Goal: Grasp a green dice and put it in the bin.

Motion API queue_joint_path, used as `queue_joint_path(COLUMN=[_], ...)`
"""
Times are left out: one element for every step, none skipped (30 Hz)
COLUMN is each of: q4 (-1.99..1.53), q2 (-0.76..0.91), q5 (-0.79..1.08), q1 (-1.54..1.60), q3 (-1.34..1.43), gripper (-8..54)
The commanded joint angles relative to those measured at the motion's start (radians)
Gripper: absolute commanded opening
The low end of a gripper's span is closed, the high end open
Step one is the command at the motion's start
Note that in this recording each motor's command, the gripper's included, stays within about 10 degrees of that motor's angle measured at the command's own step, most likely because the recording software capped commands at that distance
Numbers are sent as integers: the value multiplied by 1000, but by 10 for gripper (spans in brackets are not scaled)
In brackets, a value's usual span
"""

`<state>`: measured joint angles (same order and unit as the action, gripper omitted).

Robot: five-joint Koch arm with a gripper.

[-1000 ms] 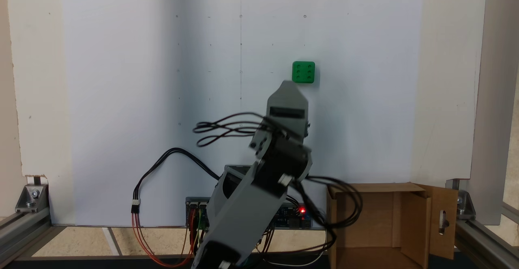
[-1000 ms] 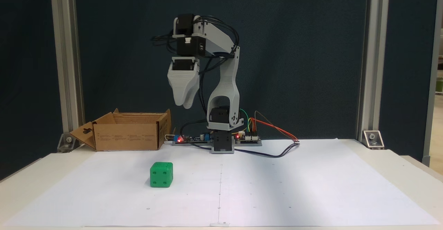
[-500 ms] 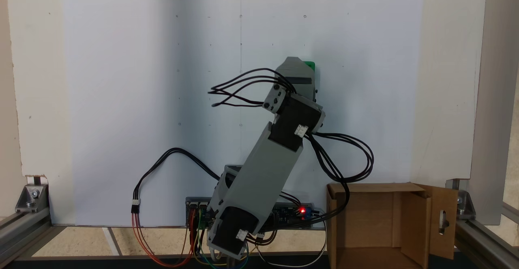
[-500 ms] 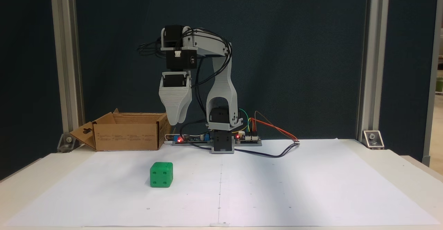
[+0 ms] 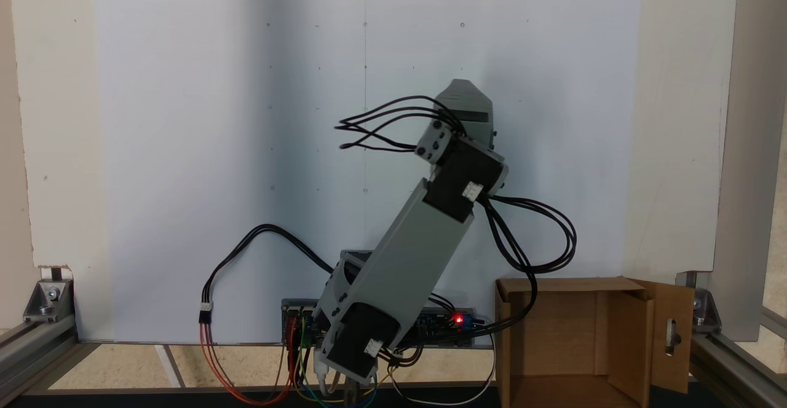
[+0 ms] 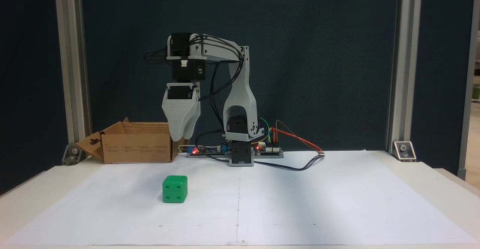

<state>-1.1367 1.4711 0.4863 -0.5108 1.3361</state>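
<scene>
Hovering my pincer (image 6: 179, 136), empty, part open, above green dice (image 6: 174, 189) lower left, lining up the grab for bin (image 6: 135, 147).

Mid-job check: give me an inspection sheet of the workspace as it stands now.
Surface: white paper sheet on a pale table.
Job's things: green dice sits on the sheet, untouched; bin open, near the arm's base.
Clutter: nothing seen.
Grippers: gripper hangs pointing down, above the dice; part open.
Cables: black cables loop off the arm; coloured wires by the base.
Surroundings: aluminium frame posts, dark backdrop.
</scene>
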Motion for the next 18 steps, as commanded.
queue_joint_path(q4=[12,15,25,31,35,40,41,41,43,49,55,61,66,67,67,67,74,91], q2=[2,-2,-11,-20,-25,-28,-35,-38,-49,-58,-61,-74,-87,-100,-110,-115,-118,-126], q5=[81,81,81,81,81,81,81,81,81,81,81,81,81,81,83,83,83,83], q1=[-8,-8,-9,-8,-8,-8,-6,-6,-3,-2,0,0,0,0,0,0,0,0], q3=[-66,-66,-66,-64,-66,-66,-64,-64,-64,-64,-63,-61,-57,-57,-55,-54,-49,-38], gripper=[457,457,457,457,457,457,457,457,457,457,456,456,456,456,456,456,456,456])
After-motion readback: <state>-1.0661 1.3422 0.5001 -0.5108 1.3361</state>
